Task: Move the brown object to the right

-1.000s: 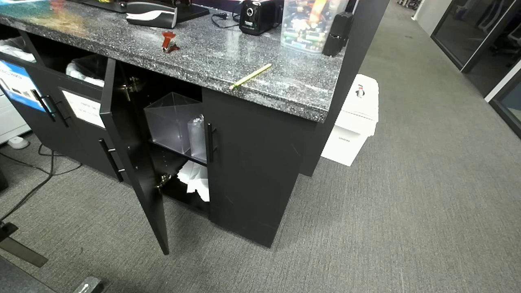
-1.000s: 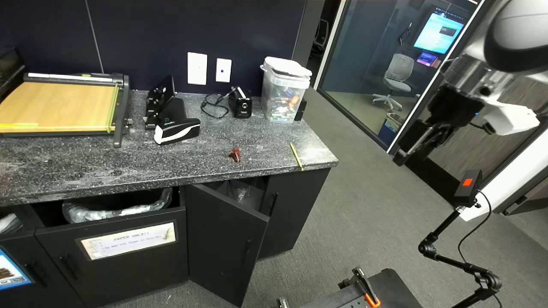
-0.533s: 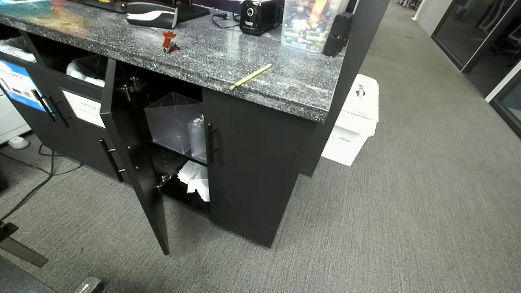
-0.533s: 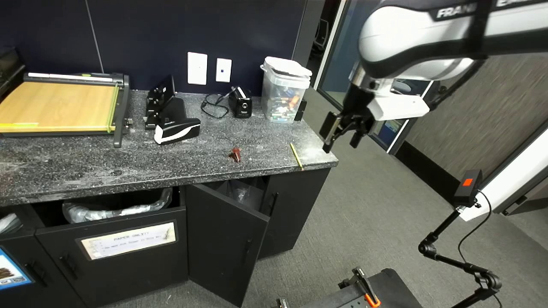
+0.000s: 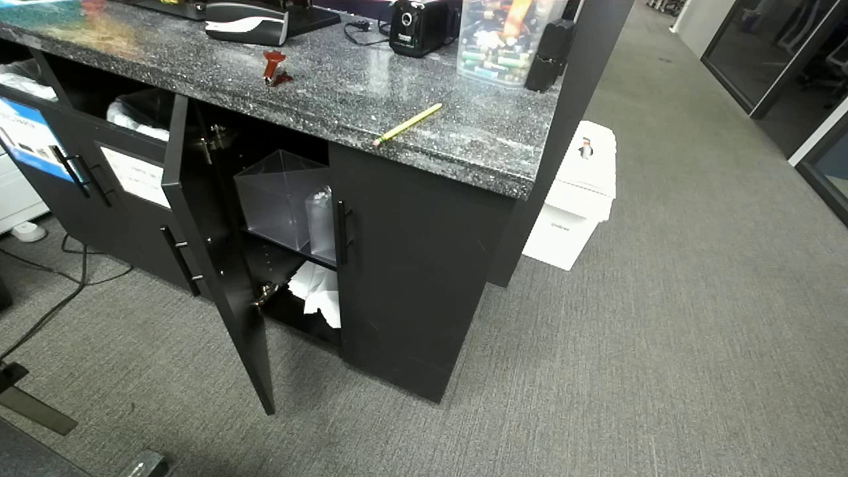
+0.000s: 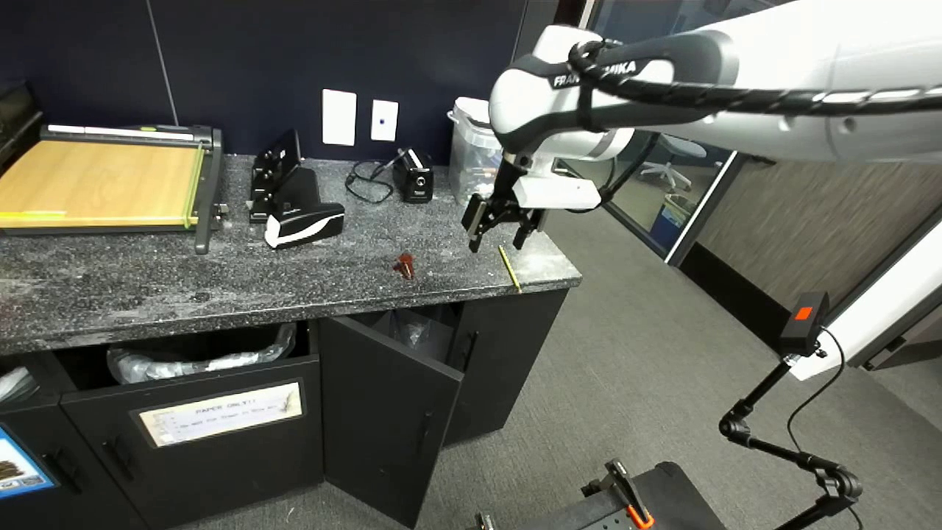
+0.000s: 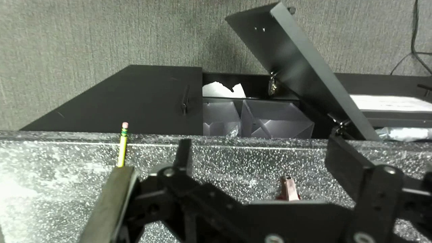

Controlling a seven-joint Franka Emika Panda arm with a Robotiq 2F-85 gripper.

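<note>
Desk (image 6: pixel 221 294), a long speckled-grey stone-look slab, stretches below; over it I hang black jointed fingers (image 7: pixel 346 165), spread wide and holding nothing, probably to straddle the small reddish-brown lump (image 6: pixel 404 266) near the front edge, its long axis roughly square to that edge, greyish tip seemingly facing it.

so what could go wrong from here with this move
Shifting the small glossy reddish-brown object right could shove it into the thin yellow pencil, which lies to its right in both exterior views. The pencil's pink eraser end seems to jut past the front edge of the speckled grey countertop, so a nudge might knock it off. The open jaws may also fumble something so small.
</note>
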